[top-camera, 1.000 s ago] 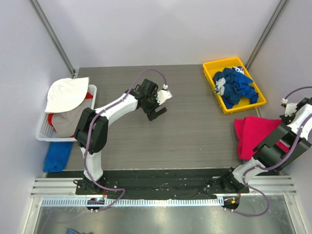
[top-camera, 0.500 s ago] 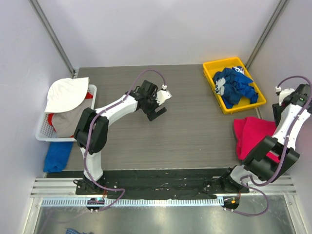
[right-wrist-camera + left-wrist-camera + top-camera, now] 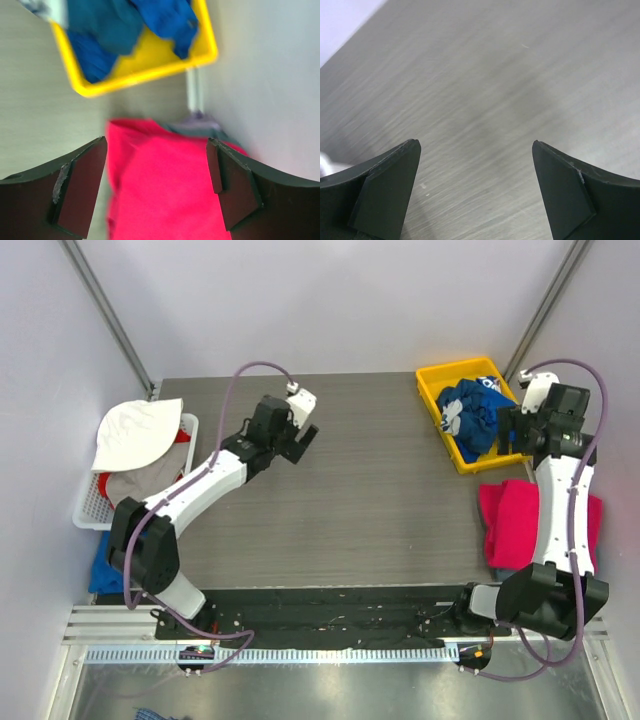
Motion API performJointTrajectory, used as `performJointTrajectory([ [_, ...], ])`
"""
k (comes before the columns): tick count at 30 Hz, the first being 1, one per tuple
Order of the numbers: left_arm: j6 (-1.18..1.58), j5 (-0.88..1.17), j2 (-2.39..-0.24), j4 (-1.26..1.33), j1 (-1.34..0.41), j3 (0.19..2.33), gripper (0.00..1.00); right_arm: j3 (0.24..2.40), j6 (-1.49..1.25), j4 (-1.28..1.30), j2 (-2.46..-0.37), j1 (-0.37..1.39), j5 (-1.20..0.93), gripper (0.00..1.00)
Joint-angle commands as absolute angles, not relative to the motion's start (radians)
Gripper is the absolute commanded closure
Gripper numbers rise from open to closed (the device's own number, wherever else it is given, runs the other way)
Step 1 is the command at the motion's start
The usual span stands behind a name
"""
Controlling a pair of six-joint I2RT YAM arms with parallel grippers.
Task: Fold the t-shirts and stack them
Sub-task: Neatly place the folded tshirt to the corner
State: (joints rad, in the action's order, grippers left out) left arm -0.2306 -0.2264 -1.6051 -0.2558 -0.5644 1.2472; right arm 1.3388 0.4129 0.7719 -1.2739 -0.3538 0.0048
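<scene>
Woodgrain bench (image 3: 390, 520) holds yellow tray (image 3: 431, 408) at far-right corner, pink-red t-shirt (image 3: 510, 525) at right edge; left gripper (image 3: 300, 437), right gripper (image 3: 508, 430) both spread.

text: none legible | blue t-shirts (image 3: 482, 418): white print unreadable

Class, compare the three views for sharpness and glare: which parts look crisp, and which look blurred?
Top external: sharp, evenly lit, with glare on the metal rail at the near edge. Left wrist: the table grain looks soft and smeared, the left fingers crisp. Right wrist: the yellow bin and pink-red t-shirt are blurred, the right fingers sharper.
</scene>
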Motion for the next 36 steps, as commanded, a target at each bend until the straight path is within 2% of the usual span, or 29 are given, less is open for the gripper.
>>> performJointTrajectory([
  [1,-0.098,-0.348,-1.552,-0.207,-0.499,1.292,0.0,1.367,0.235,0.612,-1.261,-0.255,-0.063,0.12],
  [7,-0.054,-0.345,-1.497,-0.232,-0.448,1.299,0.0,1.431,0.161,0.583,-1.386,-0.066,-0.026,0.11],
  [8,-0.057,-0.35,-1.483,-0.223,-0.448,1.292,0.0,1.44,0.155,0.581,-1.406,-0.052,-0.037,0.01],
  [13,-0.081,-0.376,-1.474,-0.218,-0.448,1.284,0.01,1.508,0.112,0.566,-1.512,0.086,0.104,0.0],
  [19,-0.069,-0.373,-1.462,-0.163,-0.446,1.246,0.0,1.493,0.1,0.5,-1.526,0.144,0.123,0.0],
  [36,-0.052,-0.364,-1.463,-0.144,-0.446,1.236,0.0,1.445,0.086,0.436,-1.503,0.163,0.156,0.0],
])
